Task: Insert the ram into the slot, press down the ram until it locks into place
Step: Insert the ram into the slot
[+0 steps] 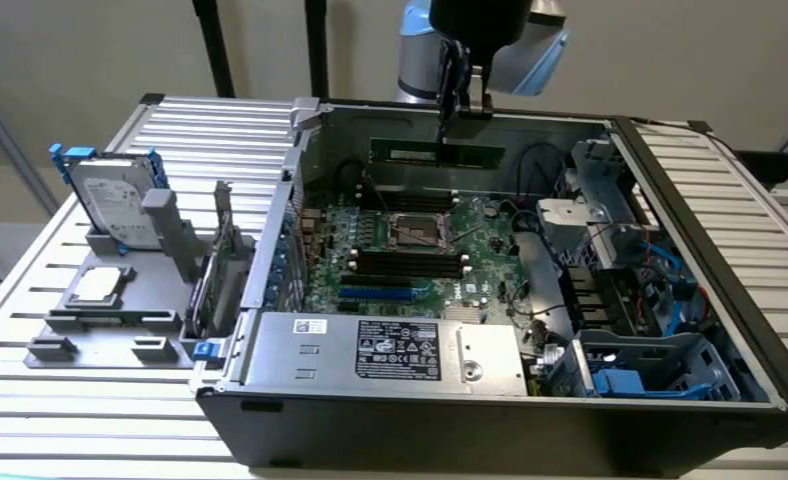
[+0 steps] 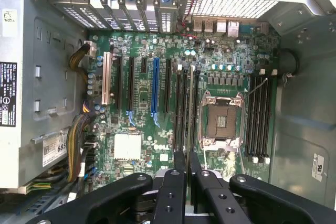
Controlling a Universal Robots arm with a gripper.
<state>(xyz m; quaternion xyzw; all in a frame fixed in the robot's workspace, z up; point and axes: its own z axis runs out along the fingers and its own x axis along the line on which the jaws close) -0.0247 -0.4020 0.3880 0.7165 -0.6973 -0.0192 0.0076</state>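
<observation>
While the ram (image 1: 437, 152) hangs level, clamped in the gripper (image 1: 445, 138), it sits well above the motherboard (image 1: 485, 222) and apart from every socket, seen against the far wall of the computer case (image 1: 714, 200) in the exterior view. Beneath and ahead of the fingertips (image 2: 179, 163) in the wrist view runs the slot (image 2: 187, 108), one of several parallel black sockets, with the processor socket (image 2: 221, 119) just beside them and a blue slot (image 2: 155, 87) on their other side. Well away from the tool, outside the case, a hard drive (image 1: 107, 195) stands upright in a grey rack (image 1: 101, 322).
</observation>
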